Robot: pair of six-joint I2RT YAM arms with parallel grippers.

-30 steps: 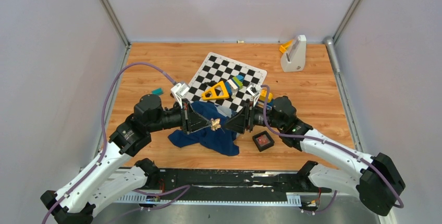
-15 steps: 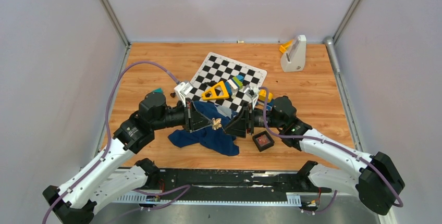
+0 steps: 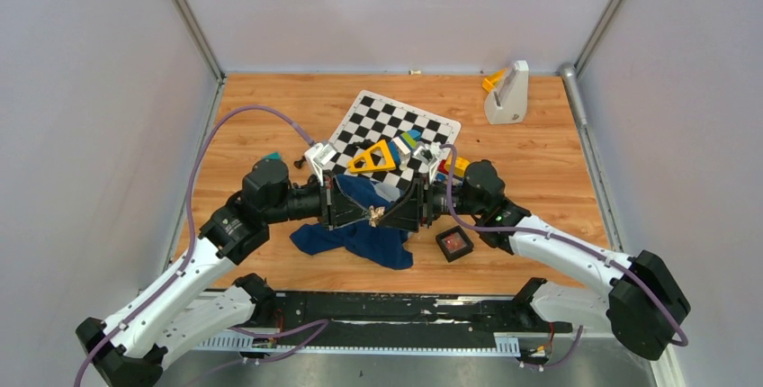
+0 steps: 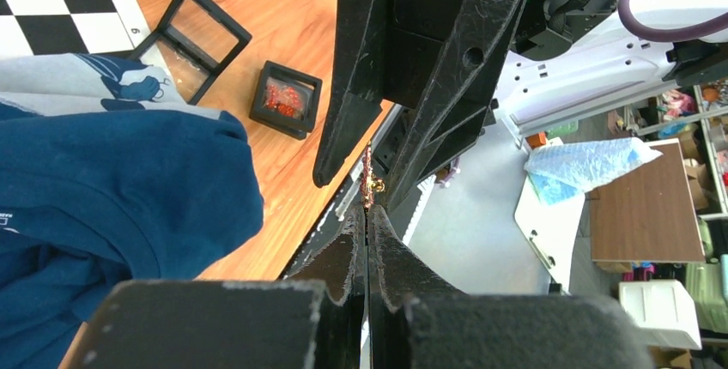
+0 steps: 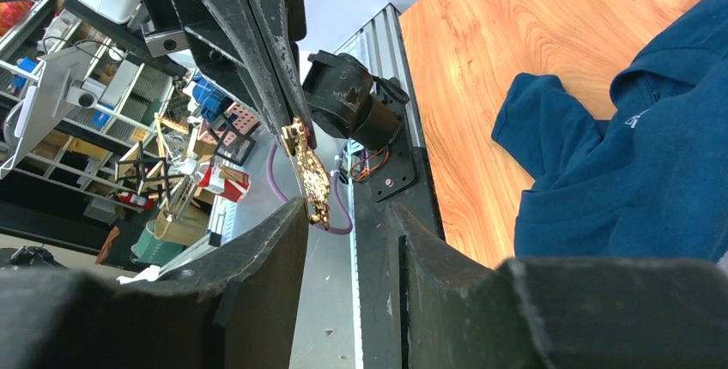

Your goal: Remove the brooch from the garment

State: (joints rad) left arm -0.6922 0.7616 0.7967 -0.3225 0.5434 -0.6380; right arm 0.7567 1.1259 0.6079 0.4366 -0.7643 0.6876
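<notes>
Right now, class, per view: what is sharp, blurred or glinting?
Top external: evenly lit and sharp, though the brooch is tiny. Left wrist: its own jaws are blurred, the brooch edge-on. Right wrist: own jaws blurred; the brooch glints gold.

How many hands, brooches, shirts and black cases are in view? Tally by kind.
Hands: 2, left hand, right hand
Brooch: 1
Shirt: 1
Black cases: 2, red-filled case, clear case
Total: 6
</notes>
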